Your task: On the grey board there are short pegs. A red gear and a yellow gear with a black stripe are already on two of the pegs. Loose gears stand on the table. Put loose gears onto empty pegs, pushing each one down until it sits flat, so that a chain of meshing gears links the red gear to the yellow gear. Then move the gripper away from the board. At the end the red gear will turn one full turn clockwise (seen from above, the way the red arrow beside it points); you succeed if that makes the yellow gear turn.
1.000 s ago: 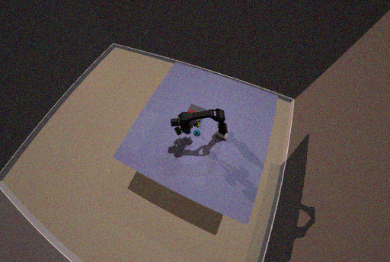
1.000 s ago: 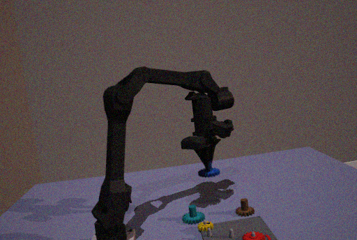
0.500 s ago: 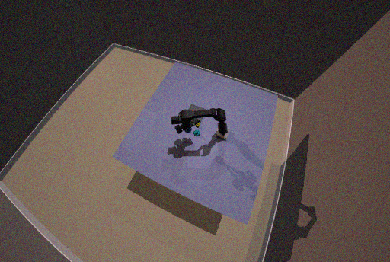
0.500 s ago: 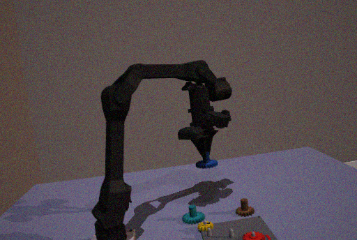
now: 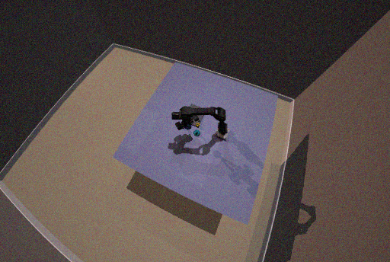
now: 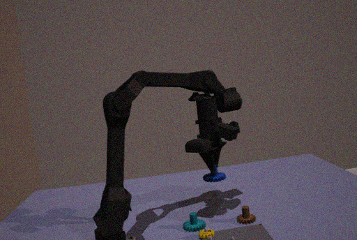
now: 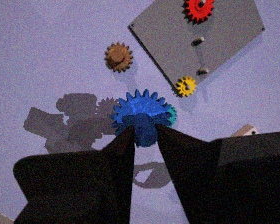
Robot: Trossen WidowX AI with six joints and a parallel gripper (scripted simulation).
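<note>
Pincer clamped on blue gear, aloft over table. In wrist view, empty pegs ahead and right, between red gear and yellow gear.

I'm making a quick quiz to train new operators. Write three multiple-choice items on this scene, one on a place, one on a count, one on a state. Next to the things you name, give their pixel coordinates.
1. Where is the blue gear?
A) On a peg
B) Between the gripper's fingers
C) On the table

2. How many empty pegs does the wrist view show on the grey board?
A) None
B) Two
C) Five

3. What is the brown gear's state?
A) Loose on the table
B) Seated on a peg
C) Held by the arm

Key:
1 B: the gripper [image 6: 214, 168] [image 7: 144, 129] pinches the blue gear [image 6: 214, 177] [image 7: 141, 106] above the table.
2 B: two bare pegs stand on the grey board [image 7: 161, 35] between the red gear [image 7: 199, 10] and the yellow gear [image 7: 186, 86].
3 A: the brown gear [image 6: 246, 218] [image 7: 119, 57] stands beside the board.
</note>
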